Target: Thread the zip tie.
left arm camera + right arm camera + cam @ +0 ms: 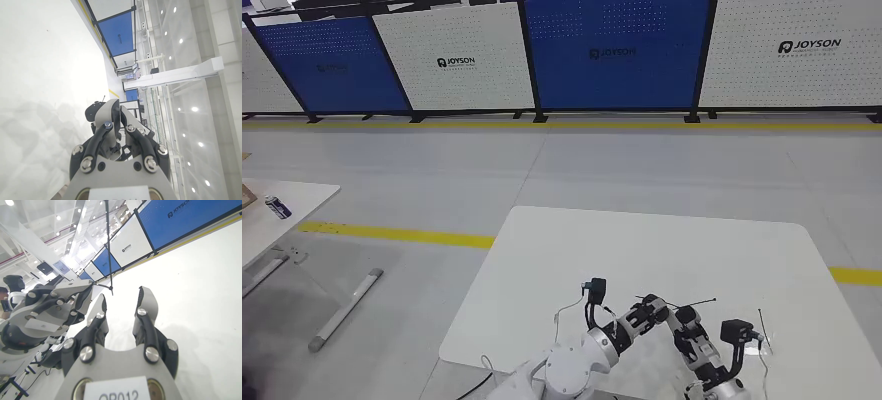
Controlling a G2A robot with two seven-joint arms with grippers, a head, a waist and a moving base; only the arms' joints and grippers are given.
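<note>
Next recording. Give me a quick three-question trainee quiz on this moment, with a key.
1. True or false: the right end effector is shut on the zip tie.
2. Which one holds the zip tie? A) the left end effector; B) the right end effector; C) neither.
3. Fill in: the zip tie's colour is ____.
Key: 1 false; 2 A; 3 black.
</note>
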